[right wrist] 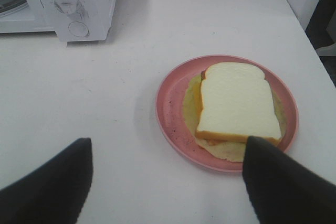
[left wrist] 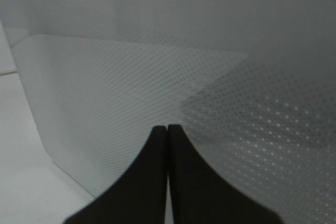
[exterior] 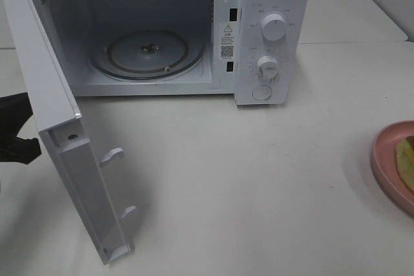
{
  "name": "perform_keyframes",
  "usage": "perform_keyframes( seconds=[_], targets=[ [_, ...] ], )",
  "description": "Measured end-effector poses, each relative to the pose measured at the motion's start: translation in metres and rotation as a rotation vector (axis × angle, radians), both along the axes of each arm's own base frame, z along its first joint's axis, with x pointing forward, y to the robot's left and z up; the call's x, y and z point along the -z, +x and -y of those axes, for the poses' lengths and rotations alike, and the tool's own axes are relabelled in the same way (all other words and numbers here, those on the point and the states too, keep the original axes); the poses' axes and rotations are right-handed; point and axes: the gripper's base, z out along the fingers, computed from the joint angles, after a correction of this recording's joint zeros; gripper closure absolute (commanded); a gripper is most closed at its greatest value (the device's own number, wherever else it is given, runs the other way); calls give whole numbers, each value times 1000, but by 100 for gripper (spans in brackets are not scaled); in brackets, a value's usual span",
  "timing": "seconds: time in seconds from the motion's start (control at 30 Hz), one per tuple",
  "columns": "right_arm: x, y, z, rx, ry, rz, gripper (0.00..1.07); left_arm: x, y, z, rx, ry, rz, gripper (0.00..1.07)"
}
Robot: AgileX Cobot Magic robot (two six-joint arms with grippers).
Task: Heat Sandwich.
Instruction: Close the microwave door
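Note:
The sandwich (right wrist: 239, 103), white bread over a pale yellow-green layer, lies on a round pink plate (right wrist: 169, 109). In the exterior view only the plate's edge (exterior: 383, 159) and a sliver of the sandwich (exterior: 406, 159) show at the far right. My right gripper (right wrist: 168, 142) hovers open just short of the plate, one finger (right wrist: 273, 177) over its near rim and the other (right wrist: 58, 177) over bare table. My left gripper (left wrist: 167, 128) is shut and empty, its tips close to the outer face of the microwave door (exterior: 58, 127). The left arm (exterior: 16, 137) shows as a black shape behind that door.
The white microwave (exterior: 272, 37) stands at the back with its door swung wide toward the front left. Its glass turntable (exterior: 147, 53) is bare. Two knobs and a round button sit on its right panel. A white wall edge rises at the table's far right.

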Motion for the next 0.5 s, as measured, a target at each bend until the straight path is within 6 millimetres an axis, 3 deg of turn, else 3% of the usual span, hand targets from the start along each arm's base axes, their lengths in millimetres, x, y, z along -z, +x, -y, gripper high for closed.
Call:
perform_keyframes(
  seconds=[0.5],
  targets=[
    [0, 0, 0, 0, 0, 0, 31, 16, 13, 57, 8, -5, 6, 107]
  ],
)
